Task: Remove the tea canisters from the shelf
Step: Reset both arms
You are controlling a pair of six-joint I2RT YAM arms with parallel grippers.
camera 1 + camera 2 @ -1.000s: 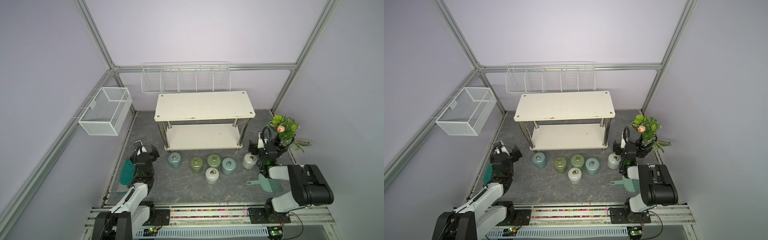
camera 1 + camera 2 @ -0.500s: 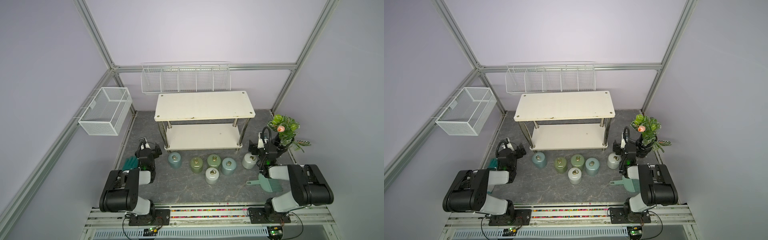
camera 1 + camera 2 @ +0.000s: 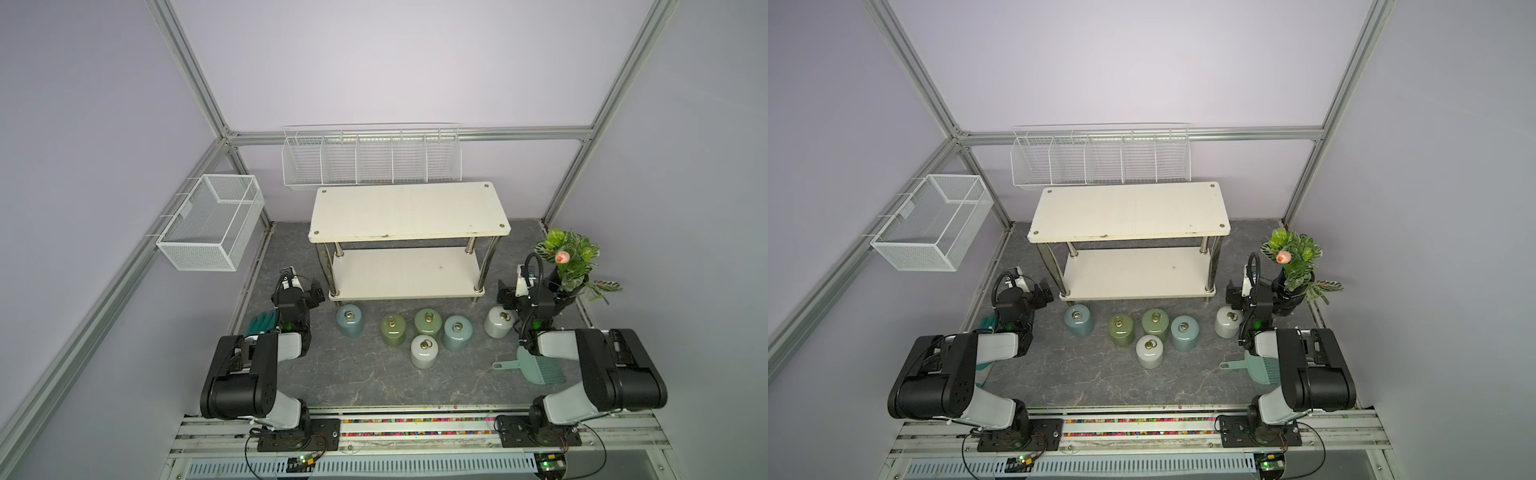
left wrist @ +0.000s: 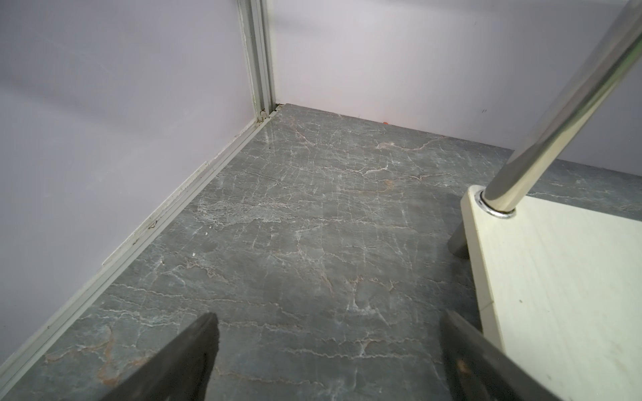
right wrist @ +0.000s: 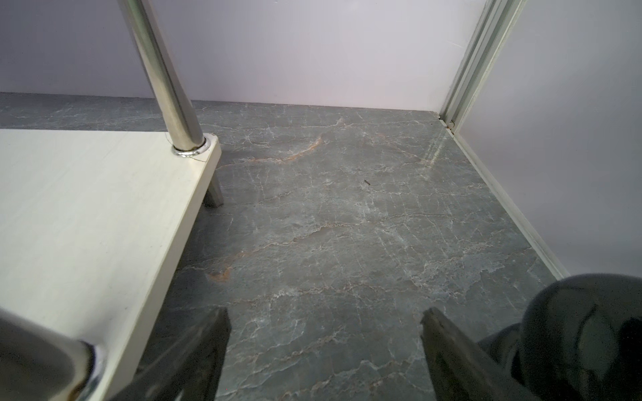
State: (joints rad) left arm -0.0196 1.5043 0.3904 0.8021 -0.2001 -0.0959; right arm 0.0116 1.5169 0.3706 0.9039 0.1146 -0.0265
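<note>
Now that nothing is left on it, shelf [image 3: 409, 212]: I see both boards bare in both top views; it stands toward the bench's back edge.
Jars [image 3: 424, 351]: all six are upright on the bench [image 3: 374, 386], in a loose row just in front of the shelf's lower board, between my two arms. None has shifted in the last second.
Left arm: this is the one change. A second ago it reached forward low from its base along the bench's left edge; now it is folded back, its pose mirroring the right arm's.
Left gripper [image 4: 328, 317]: released, fingers wide, only bare bench between them, beside the shelf's front left leg.
Right gripper [image 5: 324, 312]: released too, with nothing between the fingers. It is unmoved near the bench's right edge, close to the end white jar [image 3: 498, 323] and the black vase [image 3: 559, 293].
Meaning: I judge the job finished. Both arms look parked, and I have no further reach to order.
</note>
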